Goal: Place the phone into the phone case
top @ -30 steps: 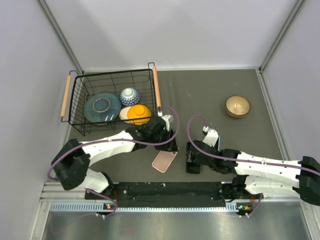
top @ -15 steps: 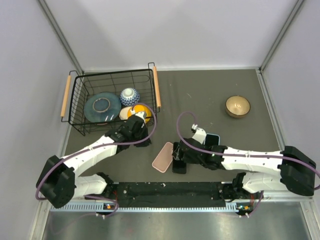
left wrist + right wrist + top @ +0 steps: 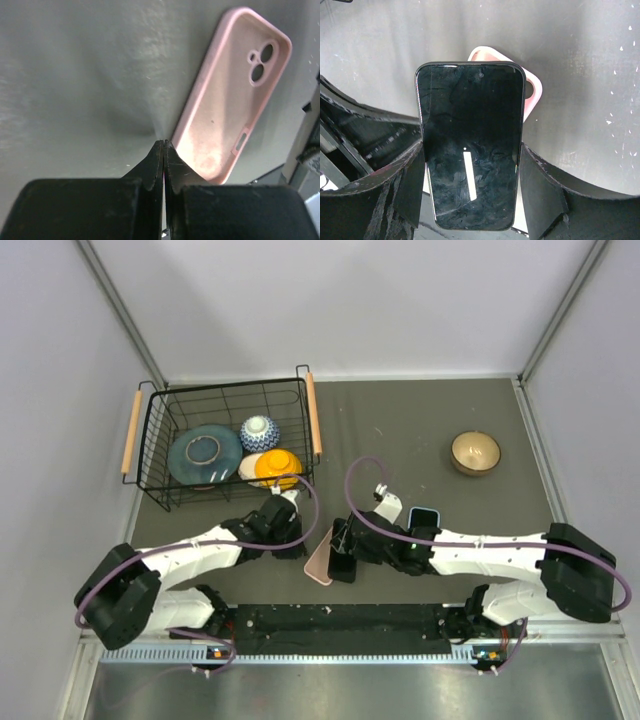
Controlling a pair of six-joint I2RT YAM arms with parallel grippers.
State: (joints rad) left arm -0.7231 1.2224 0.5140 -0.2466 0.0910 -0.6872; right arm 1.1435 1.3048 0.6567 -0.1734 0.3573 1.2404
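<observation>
Grey tabletop (image 3: 420, 420) is stretching out between pale walls, and I am watching both arms working low near its front edge. My right hand (image 3: 343, 560) is gripping the phone (image 3: 470, 145) by its long edges, with fingers (image 3: 540, 195) pressing on either side and the black screen facing the wrist camera. I am holding it over the case (image 3: 230, 100), whose pink corner is peeking out behind the phone's upper right corner. That case is lying flat on the tabletop, hollow side up with its camera holes showing, between the two hands. My left hand (image 3: 164, 145) is sitting shut and empty, its tips pressed together right at the case's long edge near the bottom end; I cannot tell whether they are touching it. At the far left a wire basket (image 3: 228, 385) is holding dishes (image 3: 205, 452), a gold bowl (image 3: 475, 452) is sitting well apart at the far right, and a blue-rimmed slab (image 3: 424, 517) is lying beside the right arm
</observation>
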